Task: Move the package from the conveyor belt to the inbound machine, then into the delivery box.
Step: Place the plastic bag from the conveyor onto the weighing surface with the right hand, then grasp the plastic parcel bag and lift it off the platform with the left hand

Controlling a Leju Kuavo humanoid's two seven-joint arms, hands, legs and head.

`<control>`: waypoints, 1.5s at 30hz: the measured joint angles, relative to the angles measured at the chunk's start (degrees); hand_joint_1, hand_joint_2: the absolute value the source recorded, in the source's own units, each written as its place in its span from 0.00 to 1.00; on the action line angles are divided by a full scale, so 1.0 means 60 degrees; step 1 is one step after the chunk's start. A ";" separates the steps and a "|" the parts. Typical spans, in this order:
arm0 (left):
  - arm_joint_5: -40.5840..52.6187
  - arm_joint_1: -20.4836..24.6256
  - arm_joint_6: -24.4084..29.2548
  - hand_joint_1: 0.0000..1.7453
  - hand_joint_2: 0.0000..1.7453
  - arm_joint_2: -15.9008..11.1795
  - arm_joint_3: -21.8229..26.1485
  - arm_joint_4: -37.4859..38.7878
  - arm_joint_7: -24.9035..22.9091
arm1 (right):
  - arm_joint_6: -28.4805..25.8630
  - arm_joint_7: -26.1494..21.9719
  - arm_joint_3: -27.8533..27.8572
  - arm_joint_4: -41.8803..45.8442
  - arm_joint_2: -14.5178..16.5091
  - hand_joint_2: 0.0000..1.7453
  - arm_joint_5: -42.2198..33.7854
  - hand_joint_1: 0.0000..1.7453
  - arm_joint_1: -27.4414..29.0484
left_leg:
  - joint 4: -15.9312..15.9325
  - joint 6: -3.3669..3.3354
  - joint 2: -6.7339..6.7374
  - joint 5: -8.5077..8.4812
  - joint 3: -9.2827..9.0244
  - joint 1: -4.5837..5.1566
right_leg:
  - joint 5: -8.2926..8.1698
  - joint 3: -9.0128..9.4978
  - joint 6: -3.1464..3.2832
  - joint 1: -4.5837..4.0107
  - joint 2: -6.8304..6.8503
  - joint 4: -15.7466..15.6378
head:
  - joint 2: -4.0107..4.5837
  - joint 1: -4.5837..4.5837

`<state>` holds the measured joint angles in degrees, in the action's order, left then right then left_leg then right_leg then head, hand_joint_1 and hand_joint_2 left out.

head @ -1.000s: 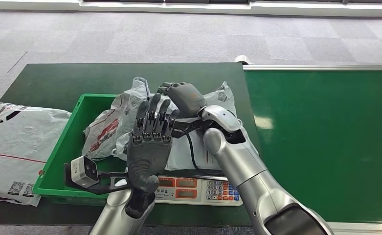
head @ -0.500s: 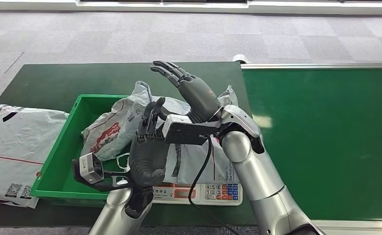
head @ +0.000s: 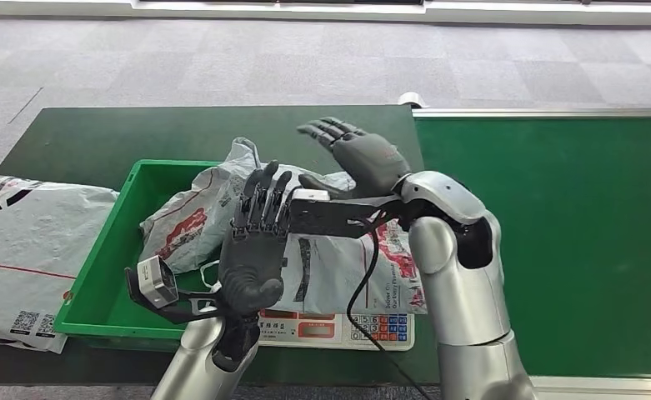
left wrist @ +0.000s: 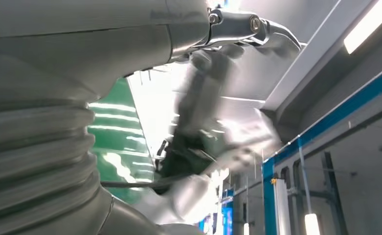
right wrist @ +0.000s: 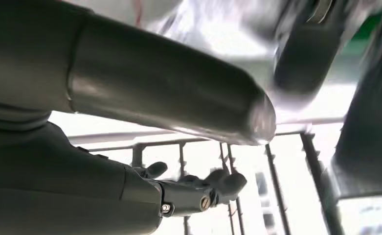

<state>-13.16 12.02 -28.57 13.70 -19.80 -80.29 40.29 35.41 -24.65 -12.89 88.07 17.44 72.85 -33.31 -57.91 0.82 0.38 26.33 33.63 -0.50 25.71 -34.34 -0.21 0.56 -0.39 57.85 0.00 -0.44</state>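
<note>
Package (head: 338, 267) lies on scale (head: 338, 327), far end draped over rim of green bin (head: 105, 258), touching second bag (head: 184, 221) inside bin. Left hand (head: 251, 250) raised above package, fingers straight and spread, holding nothing. Right hand (head: 359, 154) lifted above package, fingers extended, empty. Conveyor belt (head: 555, 233) to right. Large bag (head: 22, 250) lies left of bin.

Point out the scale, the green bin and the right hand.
scale (head: 338, 327), head view, on its front panel with displays and keypad.
green bin (head: 109, 250), head view, on its bare inner left wall.
right hand (head: 363, 154), head view, on the back of the hand.
</note>
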 joint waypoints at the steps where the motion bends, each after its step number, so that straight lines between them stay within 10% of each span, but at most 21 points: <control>1: -0.0002 0.0012 0.0035 0.00 1.00 0.0001 0.0000 0.0008 -0.0001 | -0.0041 -0.0331 0.0320 0.0581 0.0093 0.00 -0.0089 0.00 0.0060 | -0.0001 0.0000 0.0003 0.0001 0.0001 0.0000 | 0.0000 -0.0003 0.0000 0.0001 -0.0003 0.0000 | 0.0000 0.0000; 8: 0.0315 0.0155 0.0708 0.00 1.00 -0.0004 0.0000 0.0108 -0.0002 | -0.0093 -0.2463 0.1509 0.4747 0.0408 0.00 -0.1890 0.00 0.0685 | 0.0000 -0.0003 0.0020 0.0016 0.0000 0.0004 | 0.0006 -0.0006 -0.0006 0.0008 -0.0015 -0.0002 | 0.0000 0.0001; 18: 0.0620 0.0316 0.2052 0.00 1.00 -0.0028 0.0162 0.0176 -0.0001 | -0.0453 -0.2343 -0.0168 0.7850 0.0417 0.00 -0.2453 0.00 0.1816 | 0.0007 0.0007 0.0039 0.0015 -0.0009 -0.0005 | 0.0007 0.0007 0.0001 -0.0006 -0.0028 0.0001 | 0.0000 -0.0005; 24: -0.0707 0.0614 0.2403 0.00 1.00 0.0018 0.2494 -0.0853 0.0014 | -0.2051 -0.2280 -0.0357 0.7969 0.0248 0.00 -0.2518 0.00 0.1956 | 0.0007 0.0018 0.0055 0.0002 -0.0028 -0.0006 | 0.0000 0.0008 0.0008 -0.0008 -0.0047 0.0003 | 0.0000 0.0001; 30: 0.1449 0.0921 0.3007 0.00 1.00 -0.0029 0.3681 -0.1188 0.0000 | -0.2626 -0.2254 -0.0353 0.8102 0.0208 0.00 -0.2353 0.00 0.2071 | 0.0007 0.0019 0.0055 -0.0004 -0.0027 -0.0010 | 0.0000 0.0008 0.0009 -0.0010 -0.0052 0.0004 | 0.0000 0.0000; 37: 0.2604 0.0975 0.3404 0.00 1.00 -0.0137 0.3535 -0.1215 -0.0002 | -0.2626 -0.2256 -0.0299 0.8177 0.0208 0.00 -0.2262 0.00 0.2071 | 0.0007 0.0018 0.0055 -0.0003 -0.0026 -0.0009 | 0.0000 0.0007 0.0009 -0.0007 -0.0052 0.0004 | 0.0000 0.0000; 41: 0.7070 0.1306 0.4089 0.00 1.00 -0.1282 0.1416 -0.0961 -0.0002 | -0.2625 -0.2401 0.0111 0.8318 0.0149 0.00 -0.2268 0.00 0.1885 | 0.0007 0.0016 0.0058 0.0000 -0.0021 -0.0006 | -0.0002 0.0002 0.0009 -0.0002 -0.0052 0.0004 | 0.0000 0.0001; 45: 0.8154 0.1493 0.3784 0.00 1.00 -0.1745 0.0709 -0.0800 -0.0056 | -0.2586 -0.2503 0.0325 0.8281 0.0161 0.00 -0.2195 0.00 0.1795 | 0.0007 0.0018 0.0057 -0.0001 -0.0021 -0.0007 | -0.0002 0.0000 0.0009 -0.0007 -0.0051 0.0004 | 0.0000 0.0002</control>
<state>35.76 20.98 -5.87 3.23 -15.55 -85.09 39.96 19.89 -39.67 -10.94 137.75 18.40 59.68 -22.55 -57.86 0.93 0.72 26.32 33.51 -0.54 25.69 -34.34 -0.15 0.51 -0.70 57.87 0.00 -0.43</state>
